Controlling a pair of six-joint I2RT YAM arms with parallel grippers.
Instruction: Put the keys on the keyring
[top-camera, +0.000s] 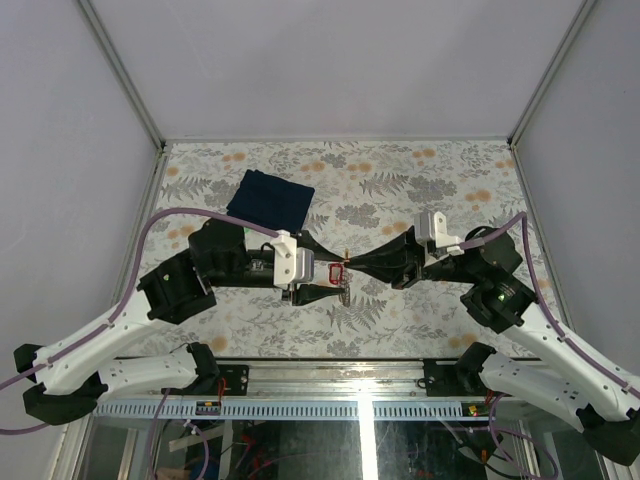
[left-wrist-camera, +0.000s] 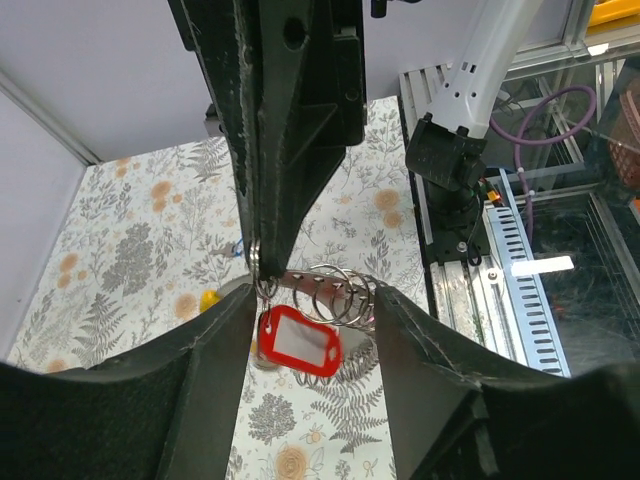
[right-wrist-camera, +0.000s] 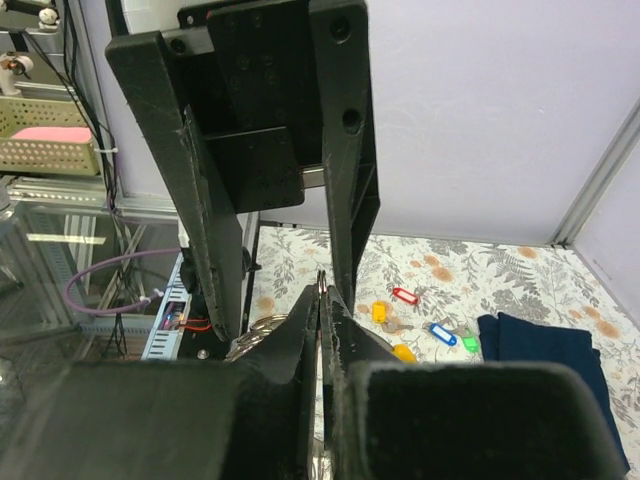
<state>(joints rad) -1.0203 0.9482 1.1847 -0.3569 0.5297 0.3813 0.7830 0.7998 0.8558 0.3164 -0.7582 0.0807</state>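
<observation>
My left gripper (top-camera: 338, 282) holds the keyring (left-wrist-camera: 340, 290) above the table; the grey metal loop, with several small rings on it, spans the gap between the fingers. From the right, my right gripper (left-wrist-camera: 258, 262) comes in level beside the left finger, shut on the small ring of the red-tagged key (left-wrist-camera: 298, 340). That key's tag hangs between the left fingers, right by the keyring. In the right wrist view a thin ring edge shows between the shut fingertips of the right gripper (right-wrist-camera: 322, 295). Loose keys lie on the table: red (right-wrist-camera: 404, 295), yellow (right-wrist-camera: 379, 312), blue (right-wrist-camera: 441, 333), green (right-wrist-camera: 470, 343).
A dark blue folded cloth (top-camera: 270, 198) lies at the back left of the flower-patterned table (top-camera: 440, 180). Another yellow tag (left-wrist-camera: 209, 300) lies on the table below the grippers. Both arms meet mid-table.
</observation>
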